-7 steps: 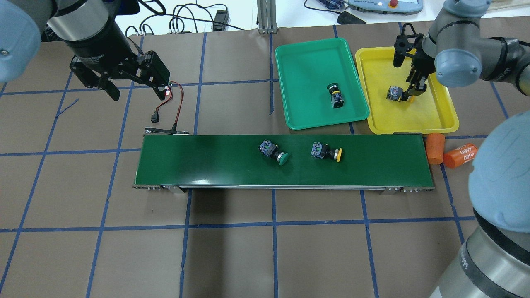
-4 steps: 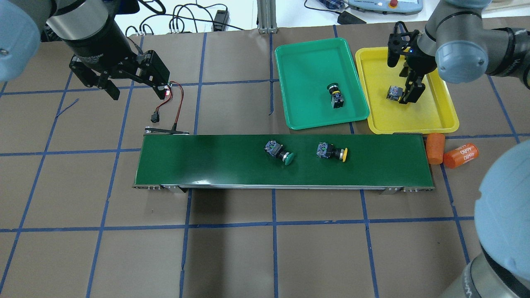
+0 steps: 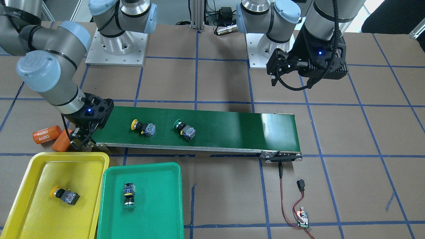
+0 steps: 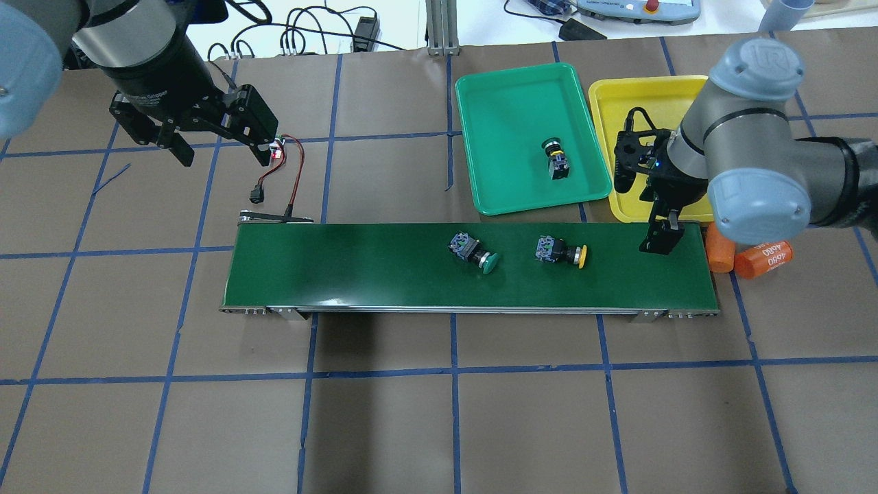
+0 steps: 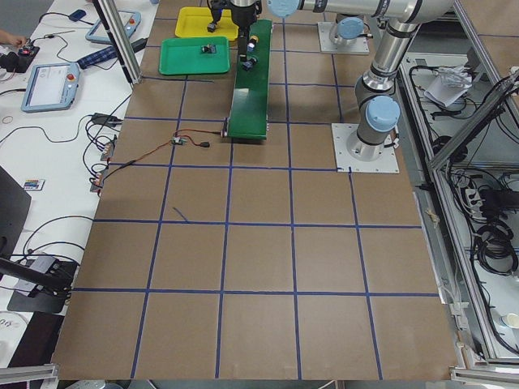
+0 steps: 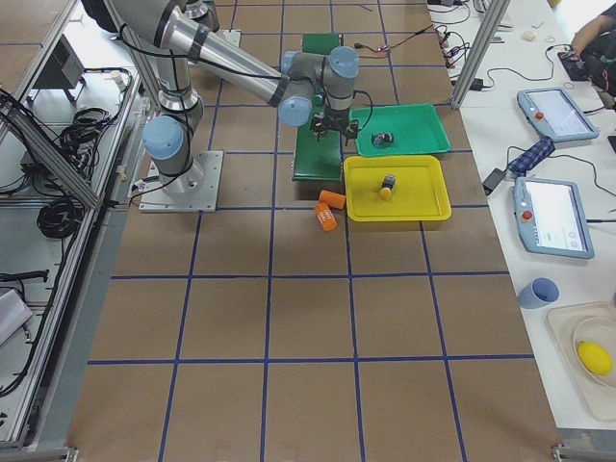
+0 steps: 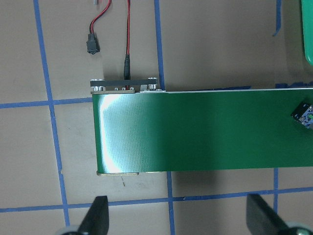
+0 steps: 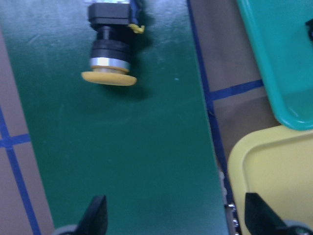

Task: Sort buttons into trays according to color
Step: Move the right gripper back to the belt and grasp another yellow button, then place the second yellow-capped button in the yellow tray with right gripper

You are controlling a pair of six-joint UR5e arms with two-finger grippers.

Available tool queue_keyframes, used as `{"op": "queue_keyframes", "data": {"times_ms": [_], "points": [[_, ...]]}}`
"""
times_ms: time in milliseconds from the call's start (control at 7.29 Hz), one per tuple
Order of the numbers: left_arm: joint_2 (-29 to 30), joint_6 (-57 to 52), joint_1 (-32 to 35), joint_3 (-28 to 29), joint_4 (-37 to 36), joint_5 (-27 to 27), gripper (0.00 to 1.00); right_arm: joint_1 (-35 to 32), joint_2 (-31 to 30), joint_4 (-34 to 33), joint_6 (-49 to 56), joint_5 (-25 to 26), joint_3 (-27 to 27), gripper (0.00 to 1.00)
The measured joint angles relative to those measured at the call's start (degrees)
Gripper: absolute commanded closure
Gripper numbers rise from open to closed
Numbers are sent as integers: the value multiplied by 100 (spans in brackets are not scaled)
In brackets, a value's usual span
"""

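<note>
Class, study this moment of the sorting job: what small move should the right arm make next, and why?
Probably slide the right gripper along the conveyor belt until it hangs over the yellow-capped button. Its jaws stand open and empty, that button lies nearest on the belt, and the yellow tray sits just beside.

From overhead we see the long dark-green conveyor belt [image 4: 357,264] lying crosswise on the table. On its right half lie the green-capped push-button [image 4: 473,252] and, apart to its right, the yellow-capped push-button [image 4: 561,252]. Behind that half sit the green plastic tray [image 4: 507,110], holding a third button [image 4: 554,156], and to its right the yellow plastic tray [image 4: 617,103], holding a fourth button [image 3: 65,196]. Two orange cylinders [image 4: 761,257] lie just beyond the belt's right end.
</note>
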State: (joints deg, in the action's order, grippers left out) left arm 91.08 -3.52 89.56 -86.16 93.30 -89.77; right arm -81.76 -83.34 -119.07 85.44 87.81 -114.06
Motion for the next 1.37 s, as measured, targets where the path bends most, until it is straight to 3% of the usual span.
{"op": "queue_keyframes", "data": {"times_ms": [549,823,1098,1372], "points": [[-5,1,0,-40,-65,-4,0,-495,-234,-219,-453,0,-392,4],[-9,1,0,-55,-84,-5,0,-589,-6,-454,-555,11,-392,13],[-11,3,0,-62,-94,-3,0,-604,146,-656,-679,73,-391,41],[-10,3,0,-65,-120,-3,0,-611,177,-672,-723,86,-396,91]]}}
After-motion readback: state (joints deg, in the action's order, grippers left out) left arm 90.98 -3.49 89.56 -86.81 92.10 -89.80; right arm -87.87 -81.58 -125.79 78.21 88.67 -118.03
